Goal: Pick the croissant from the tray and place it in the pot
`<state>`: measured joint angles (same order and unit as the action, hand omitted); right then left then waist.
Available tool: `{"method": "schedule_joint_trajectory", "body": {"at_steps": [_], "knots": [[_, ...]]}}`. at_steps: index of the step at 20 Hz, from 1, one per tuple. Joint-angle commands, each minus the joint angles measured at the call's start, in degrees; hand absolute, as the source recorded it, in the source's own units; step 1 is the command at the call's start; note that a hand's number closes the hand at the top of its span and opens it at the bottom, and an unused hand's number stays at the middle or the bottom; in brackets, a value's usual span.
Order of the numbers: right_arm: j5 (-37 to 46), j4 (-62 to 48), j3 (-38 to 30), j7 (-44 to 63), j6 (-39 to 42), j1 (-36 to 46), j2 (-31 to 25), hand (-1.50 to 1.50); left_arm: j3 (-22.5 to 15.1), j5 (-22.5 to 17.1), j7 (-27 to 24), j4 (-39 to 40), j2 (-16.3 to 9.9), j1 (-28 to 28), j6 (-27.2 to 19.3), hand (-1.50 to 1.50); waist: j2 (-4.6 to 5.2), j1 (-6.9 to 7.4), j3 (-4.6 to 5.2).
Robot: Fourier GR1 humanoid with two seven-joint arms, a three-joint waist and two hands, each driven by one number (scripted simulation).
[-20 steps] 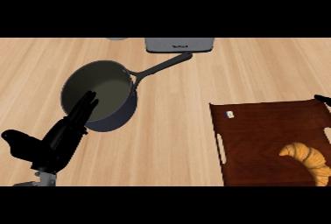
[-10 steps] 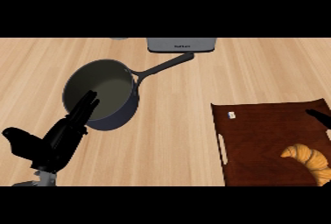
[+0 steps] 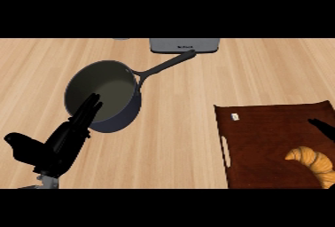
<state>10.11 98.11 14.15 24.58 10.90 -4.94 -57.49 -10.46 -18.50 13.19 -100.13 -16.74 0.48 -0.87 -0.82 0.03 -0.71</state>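
- Wooden counter: pale planks, grain running front to back, filling the head view.
- Tray: dark brown, lower right, lying flat on the counter; a pale slot handle shows along its left rim and a small white tag near its upper left corner.
- Pot: dark, round, left of centre, well apart from the tray; its long handle angles up and right toward a grey appliance at the top edge.
- Left hand: black, lower left, fingers straight and together, tips overlapping the pot's near rim; holds nothing.
- Croissant: golden, curved, on the tray's lower right part, cut by the view's right edge.
- Right hand: only a black tip shows at the right edge over the tray, above the croissant and apart from it; cannot tell how its fingers stand.
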Motion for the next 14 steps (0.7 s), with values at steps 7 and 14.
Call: {"method": "schedule_joint_trajectory", "body": {"at_steps": [7, 14], "knots": [[4.72, -4.55, 0.17, -1.45, 0.52, 0.7, 4.21, -1.5, -4.07, 1.32, 3.5, 5.52, 5.65, -2.67, -0.64, 0.0, 0.96, -0.44, 0.71], [7.15, -10.18, -0.84, -4.5, 1.75, 1.74, 5.77, -1.5, -2.27, -0.69, 0.2, 3.93, 4.39, 2.84, 4.38, 0.0, 0.94, 0.13, 0.71]]}}
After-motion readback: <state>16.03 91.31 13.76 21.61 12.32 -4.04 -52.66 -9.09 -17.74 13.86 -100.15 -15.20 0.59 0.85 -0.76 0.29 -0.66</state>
